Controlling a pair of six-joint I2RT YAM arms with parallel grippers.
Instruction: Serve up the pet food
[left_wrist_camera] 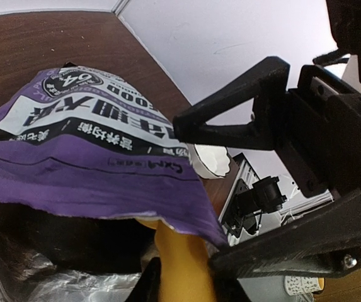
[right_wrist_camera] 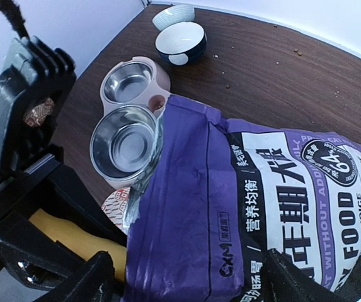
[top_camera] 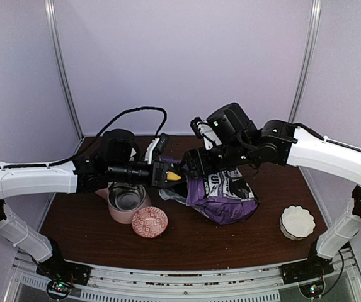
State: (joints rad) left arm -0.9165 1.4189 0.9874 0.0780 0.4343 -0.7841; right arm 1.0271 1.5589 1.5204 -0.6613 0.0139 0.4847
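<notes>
The purple pet food bag (top_camera: 223, 196) lies on its side at the table's middle, mouth toward the left. The kibble inside is hidden. My left gripper (top_camera: 161, 175) is shut on the yellow scoop (top_camera: 174, 177), whose bowl end is inside the bag's mouth. In the left wrist view the scoop's handle (left_wrist_camera: 181, 255) runs under the bag's purple flap (left_wrist_camera: 98, 157). My right gripper (top_camera: 194, 165) is over the bag's mouth. In the right wrist view it (right_wrist_camera: 193, 280) is open wide, jaws astride the bag's top panel (right_wrist_camera: 230, 207).
The pink double feeder (top_camera: 118, 217) with steel bowls (right_wrist_camera: 120, 146) stands left of the bag. A red patterned dish (top_camera: 149, 221) is in front of it. A white fluted bowl (top_camera: 297, 221) is front right. A dark blue bowl (right_wrist_camera: 180, 41) and a pale bowl (right_wrist_camera: 172, 16) are back left.
</notes>
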